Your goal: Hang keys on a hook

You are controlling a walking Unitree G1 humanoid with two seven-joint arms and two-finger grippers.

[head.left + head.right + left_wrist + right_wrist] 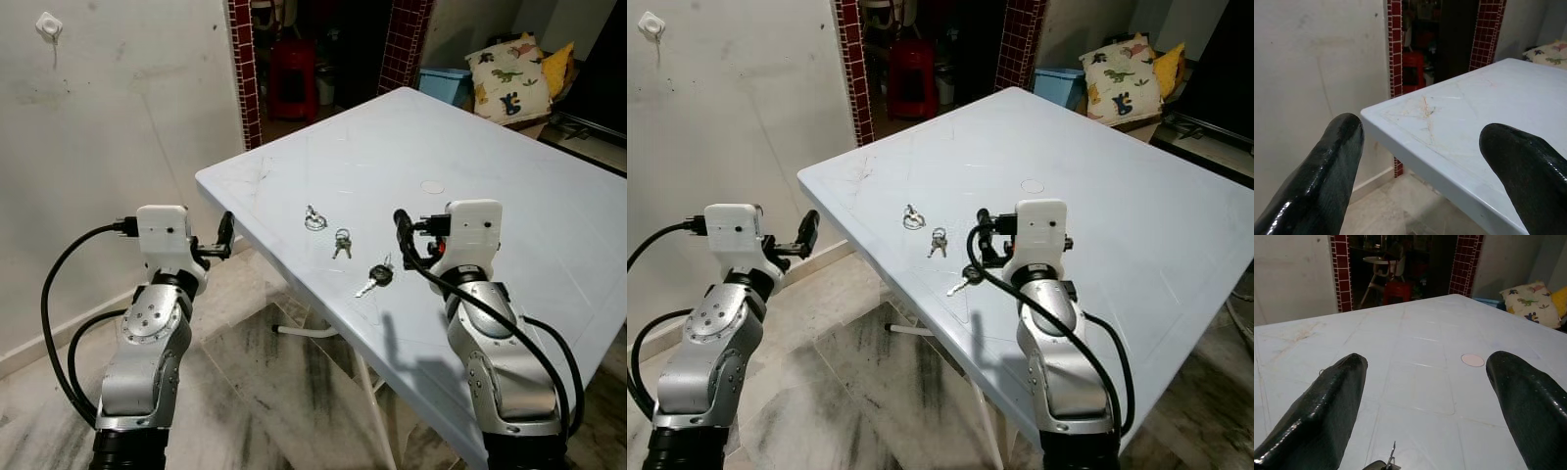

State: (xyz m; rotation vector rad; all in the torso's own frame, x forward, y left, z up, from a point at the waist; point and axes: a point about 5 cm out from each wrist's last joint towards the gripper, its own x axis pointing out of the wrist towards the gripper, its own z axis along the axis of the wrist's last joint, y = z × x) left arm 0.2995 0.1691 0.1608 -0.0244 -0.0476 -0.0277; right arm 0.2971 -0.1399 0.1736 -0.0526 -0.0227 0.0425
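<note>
Pale blue surface (509,196) carries three key bunches; nearest, the black-headed keys (376,277), lies just beside your right hand (1425,396), fingers wide, empty. Left hand (1422,166) likewise wide. Grasp comes first; the wall hook (48,25) stands well apart.

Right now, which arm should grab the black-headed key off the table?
Probably right. The right claw is open over the table, just beyond the black-headed key. The left claw, also open, sits off the table's edge, farther from it.

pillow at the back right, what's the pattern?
The pillow is cream with a dinosaur print in green, blue and orange. It shows best in the right wrist view.
</note>
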